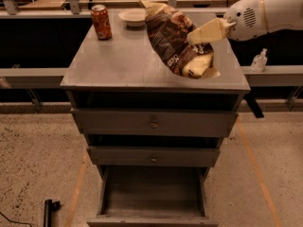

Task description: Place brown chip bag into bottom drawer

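The brown chip bag (pixel 176 40) is crinkled and dark brown with a tan end. It hangs tilted above the right part of the grey cabinet top (pixel 123 60), with its lower end near the front right edge. My gripper (pixel 202 35) reaches in from the right on a white arm and is shut on the bag's right side, about halfway up. The bottom drawer (pixel 151 193) is pulled open below, and its grey inside holds nothing.
A red-orange soda can (pixel 101 21) stands at the back left of the cabinet top. A small white bowl (pixel 133 17) sits at the back middle. The two upper drawers (pixel 154 123) are closed. A clear bottle (pixel 259 60) stands on a ledge to the right.
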You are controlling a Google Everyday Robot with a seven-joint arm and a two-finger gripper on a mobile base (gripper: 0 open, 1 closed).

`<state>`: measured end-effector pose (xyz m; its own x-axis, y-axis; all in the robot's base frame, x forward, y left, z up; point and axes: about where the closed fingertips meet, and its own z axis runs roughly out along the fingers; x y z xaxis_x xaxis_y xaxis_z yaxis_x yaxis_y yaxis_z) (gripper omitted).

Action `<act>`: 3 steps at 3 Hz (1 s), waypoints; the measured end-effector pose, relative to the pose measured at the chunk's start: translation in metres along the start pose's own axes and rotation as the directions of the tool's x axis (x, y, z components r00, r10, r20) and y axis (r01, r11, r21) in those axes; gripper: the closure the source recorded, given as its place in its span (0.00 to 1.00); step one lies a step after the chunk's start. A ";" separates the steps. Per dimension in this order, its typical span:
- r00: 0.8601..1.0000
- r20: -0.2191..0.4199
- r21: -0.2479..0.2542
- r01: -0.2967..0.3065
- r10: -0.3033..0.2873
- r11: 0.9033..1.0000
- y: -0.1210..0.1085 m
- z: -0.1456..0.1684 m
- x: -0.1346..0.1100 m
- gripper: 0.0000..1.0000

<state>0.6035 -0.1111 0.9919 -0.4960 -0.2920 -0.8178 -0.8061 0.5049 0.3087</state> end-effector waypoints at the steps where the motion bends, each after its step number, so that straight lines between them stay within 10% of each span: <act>1: 0.965 -0.012 -0.030 -0.261 0.261 0.965 0.073 -0.020 0.039 1.00; 3: 0.804 -0.156 -0.011 -0.582 0.574 0.813 0.117 0.002 0.173 1.00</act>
<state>0.4239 -0.1005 0.8852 -0.9115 -0.0718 -0.4049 -0.3704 0.5711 0.7325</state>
